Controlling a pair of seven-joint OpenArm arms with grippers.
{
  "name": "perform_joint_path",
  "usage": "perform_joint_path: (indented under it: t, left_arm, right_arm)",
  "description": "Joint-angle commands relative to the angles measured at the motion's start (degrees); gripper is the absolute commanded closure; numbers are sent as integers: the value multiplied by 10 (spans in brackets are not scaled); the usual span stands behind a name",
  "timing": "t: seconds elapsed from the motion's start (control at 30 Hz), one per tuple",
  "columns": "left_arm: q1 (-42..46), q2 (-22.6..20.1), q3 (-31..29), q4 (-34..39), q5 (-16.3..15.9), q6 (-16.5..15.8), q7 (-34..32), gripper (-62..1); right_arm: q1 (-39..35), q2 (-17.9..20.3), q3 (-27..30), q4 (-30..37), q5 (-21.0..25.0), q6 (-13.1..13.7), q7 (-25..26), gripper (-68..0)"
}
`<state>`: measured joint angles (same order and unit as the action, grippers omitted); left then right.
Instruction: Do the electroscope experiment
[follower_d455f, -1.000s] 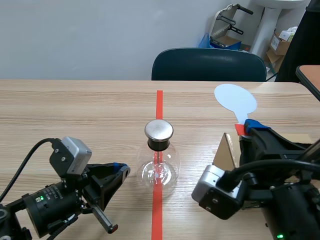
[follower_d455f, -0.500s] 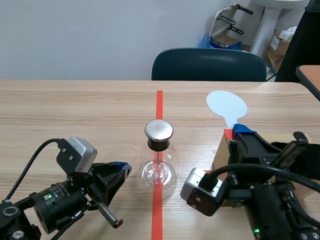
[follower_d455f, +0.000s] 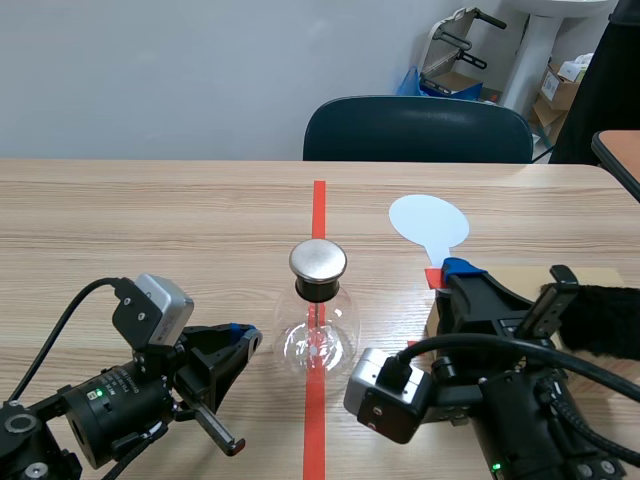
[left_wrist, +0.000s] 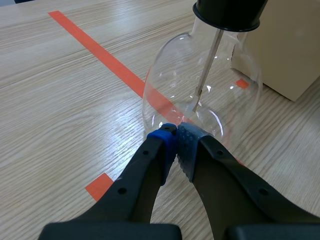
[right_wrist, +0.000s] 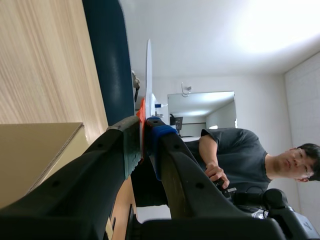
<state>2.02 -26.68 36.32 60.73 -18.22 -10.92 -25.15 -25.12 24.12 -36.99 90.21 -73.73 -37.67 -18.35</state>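
Right gripper (follower_d455f: 447, 272), jaws grasping the pale-blue round paddle (follower_d455f: 428, 221), not yet at the glass-flask electroscope (follower_d455f: 318, 338)'s steel cap (follower_d455f: 318, 261); left gripper (left_wrist: 176, 138), jaws clenched empty, beside the electroscope.

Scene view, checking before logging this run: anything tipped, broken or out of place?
Nothing stands out. The flask stands upright on the tape line, metal cap seated, no visible cracks; the right claw grips the white paddle.

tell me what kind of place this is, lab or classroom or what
Probably a robotics lab or test room: a wooden table marked with orange-red tape, a glass electroscope flask, the right arm's fingers shut on a white paddle, cardboard boxes beyond the chair.
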Motion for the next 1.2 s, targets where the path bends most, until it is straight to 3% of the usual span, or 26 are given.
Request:
perform_joint_path:
  t: [0.0, 0.17, 1.17]
  left_arm:
    - [-2, 3, -3, 11, -4, -1, -8, -36]
    - [-1, 3, -3, 11, -4, -1, -4, -36]
    - [2, 3, -3, 11, -4, -1, -3, -36]
  right_arm:
    - [7, 0, 2, 9, -5, -3, -4, -15]
    - [7, 0, 2, 9, -5, 13, -10, -15]
    - [7, 0, 3, 9, -5, 13, -15, -15]
